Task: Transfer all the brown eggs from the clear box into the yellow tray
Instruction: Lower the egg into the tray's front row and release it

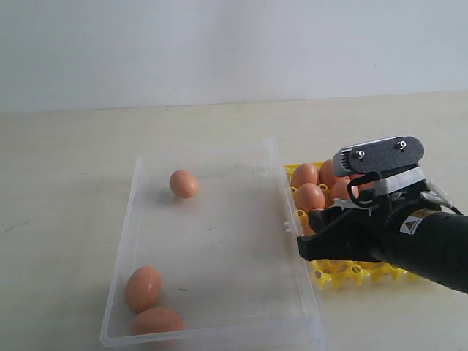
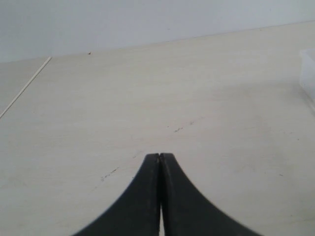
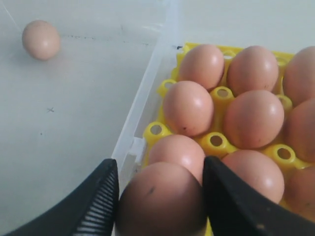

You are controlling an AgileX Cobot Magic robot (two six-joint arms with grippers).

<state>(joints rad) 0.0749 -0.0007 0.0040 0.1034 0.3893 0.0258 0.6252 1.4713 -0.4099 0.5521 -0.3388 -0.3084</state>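
Right wrist view: right fingers [image 3: 96,201] pinching a brown egg [image 3: 160,201], its lower end cut off, at the yellow tray [image 3: 216,142] edge. Over on bare table [image 2: 147,98], left fingers [image 2: 142,196] pressed together; three eggs [image 1: 184,183] lie in the clear box [image 1: 219,248].

The right arm [image 1: 431,248] is a thick black tube with a yellow warning triangle [image 1: 411,224] on a white label. Its wrist carries a dark grey rounded housing [image 1: 380,155] with two bright screws [image 1: 360,153], a white band [image 1: 404,183] under it and what seems to be a thin black cable [image 1: 357,191]. The right gripper [image 3: 160,164] has black fingers [image 3: 98,196], each with a ribbed inner face; the left gripper [image 2: 160,156] has smooth fingers [image 2: 142,196], also black, that curve and narrow to the tips.
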